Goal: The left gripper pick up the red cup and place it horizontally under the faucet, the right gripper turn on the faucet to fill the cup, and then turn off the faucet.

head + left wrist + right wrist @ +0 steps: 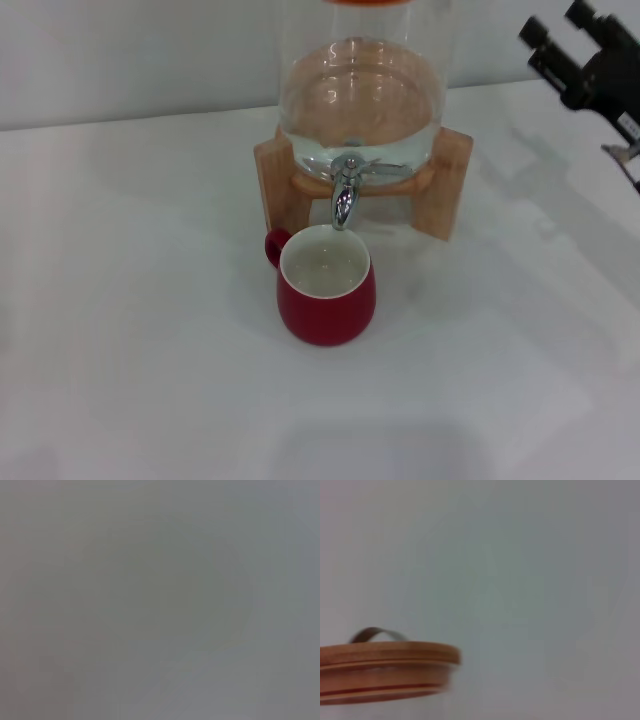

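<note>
The red cup (326, 300) stands upright on the white table (140, 330), its mouth right under the spout of the faucet (345, 190) and its small handle pointing to the back left. No stream shows between spout and cup. My right gripper (557, 24) hangs open in the air at the far right, well above and away from the faucet, holding nothing. The left gripper is out of view, and the left wrist view shows only a plain grey surface.
The faucet sits on a clear glass dispenser (360, 90) holding water, cradled in a wooden stand (455, 180). The right wrist view shows the dispenser's wooden lid (385, 672) with a dark handle loop.
</note>
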`<state>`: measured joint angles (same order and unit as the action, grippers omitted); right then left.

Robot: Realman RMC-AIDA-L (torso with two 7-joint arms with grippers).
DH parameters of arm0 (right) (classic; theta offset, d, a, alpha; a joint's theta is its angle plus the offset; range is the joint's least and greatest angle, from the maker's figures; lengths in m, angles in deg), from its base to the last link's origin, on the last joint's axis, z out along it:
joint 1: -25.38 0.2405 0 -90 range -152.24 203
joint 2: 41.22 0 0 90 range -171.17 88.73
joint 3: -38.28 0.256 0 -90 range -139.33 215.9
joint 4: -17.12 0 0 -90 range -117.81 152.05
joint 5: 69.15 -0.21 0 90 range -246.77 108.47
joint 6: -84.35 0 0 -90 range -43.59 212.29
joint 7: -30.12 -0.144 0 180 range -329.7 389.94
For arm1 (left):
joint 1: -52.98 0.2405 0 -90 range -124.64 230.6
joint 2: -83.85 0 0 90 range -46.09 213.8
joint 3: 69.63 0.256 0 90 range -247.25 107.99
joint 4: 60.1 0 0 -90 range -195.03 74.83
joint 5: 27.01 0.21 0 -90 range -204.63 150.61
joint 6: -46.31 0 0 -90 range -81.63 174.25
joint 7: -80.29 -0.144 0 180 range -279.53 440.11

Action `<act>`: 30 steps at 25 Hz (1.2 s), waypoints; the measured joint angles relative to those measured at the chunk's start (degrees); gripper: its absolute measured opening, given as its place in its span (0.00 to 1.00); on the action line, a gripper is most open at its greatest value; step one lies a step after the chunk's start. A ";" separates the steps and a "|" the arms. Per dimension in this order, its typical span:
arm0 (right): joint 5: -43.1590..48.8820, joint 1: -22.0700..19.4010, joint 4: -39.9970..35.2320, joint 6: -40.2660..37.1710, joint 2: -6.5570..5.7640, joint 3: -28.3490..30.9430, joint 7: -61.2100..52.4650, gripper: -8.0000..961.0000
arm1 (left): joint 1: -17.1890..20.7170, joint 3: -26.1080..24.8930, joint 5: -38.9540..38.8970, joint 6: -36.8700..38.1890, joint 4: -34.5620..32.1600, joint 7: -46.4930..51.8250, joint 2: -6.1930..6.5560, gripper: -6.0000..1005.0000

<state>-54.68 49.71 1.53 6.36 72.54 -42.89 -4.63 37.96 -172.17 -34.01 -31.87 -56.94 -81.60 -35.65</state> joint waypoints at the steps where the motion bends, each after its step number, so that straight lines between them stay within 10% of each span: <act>1: -0.03 0.32 0.00 0.57 0.15 1.12 0.69 0.75 | 0.00 0.00 -0.50 0.06 0.02 0.00 0.02 0.82; 30: -0.23 2.55 4.49 12.07 1.45 22.46 14.64 0.75 | -0.69 0.25 -9.17 -0.34 0.10 0.00 0.23 0.82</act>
<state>-54.92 52.25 6.02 18.42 73.99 -20.42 10.01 37.27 -171.92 -43.19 -32.21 -56.84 -81.61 -35.42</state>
